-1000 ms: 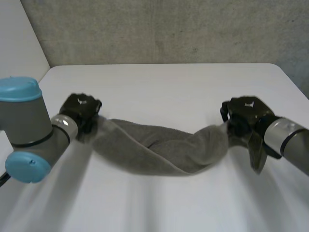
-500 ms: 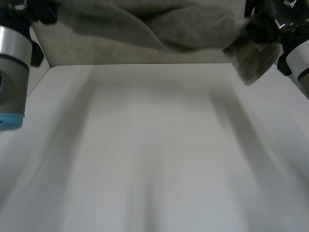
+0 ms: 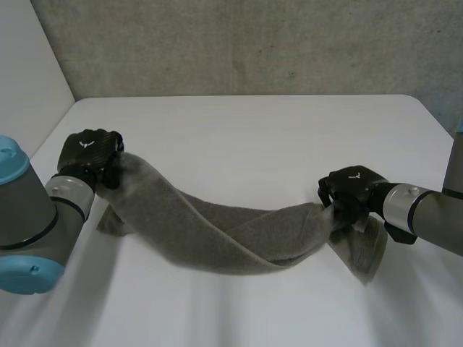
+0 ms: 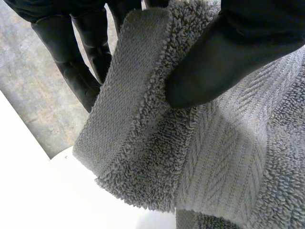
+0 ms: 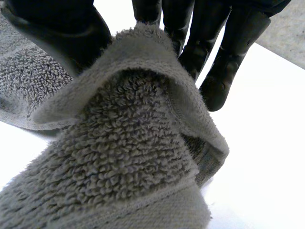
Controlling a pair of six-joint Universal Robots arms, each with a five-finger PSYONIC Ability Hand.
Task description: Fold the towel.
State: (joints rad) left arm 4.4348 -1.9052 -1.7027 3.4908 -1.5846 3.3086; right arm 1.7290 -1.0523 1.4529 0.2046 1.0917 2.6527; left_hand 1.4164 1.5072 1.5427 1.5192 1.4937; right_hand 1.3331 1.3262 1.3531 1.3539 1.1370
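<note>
A grey towel (image 3: 231, 235) hangs twisted and sagging between my two hands, its middle resting on the white table (image 3: 253, 137). My left hand (image 3: 90, 153) is shut on the towel's left end; in the left wrist view its thumb (image 4: 224, 57) presses the towel (image 4: 143, 119) against the fingers (image 4: 71, 62). My right hand (image 3: 353, 194) is shut on the right end, with a loose corner (image 3: 362, 249) drooping below it. In the right wrist view the thumb (image 5: 62, 28) and fingers (image 5: 228, 52) pinch the bunched towel (image 5: 124, 143).
A grey wall (image 3: 239, 43) stands behind the table's far edge. The table's left edge runs close to my left arm (image 3: 29, 217). Bare tabletop lies beyond and in front of the towel.
Both hands swung the towel up high half a second ago and have brought it back down; the right hand now sits lower and the left a little higher than a second ago, with the towel still twisted.
</note>
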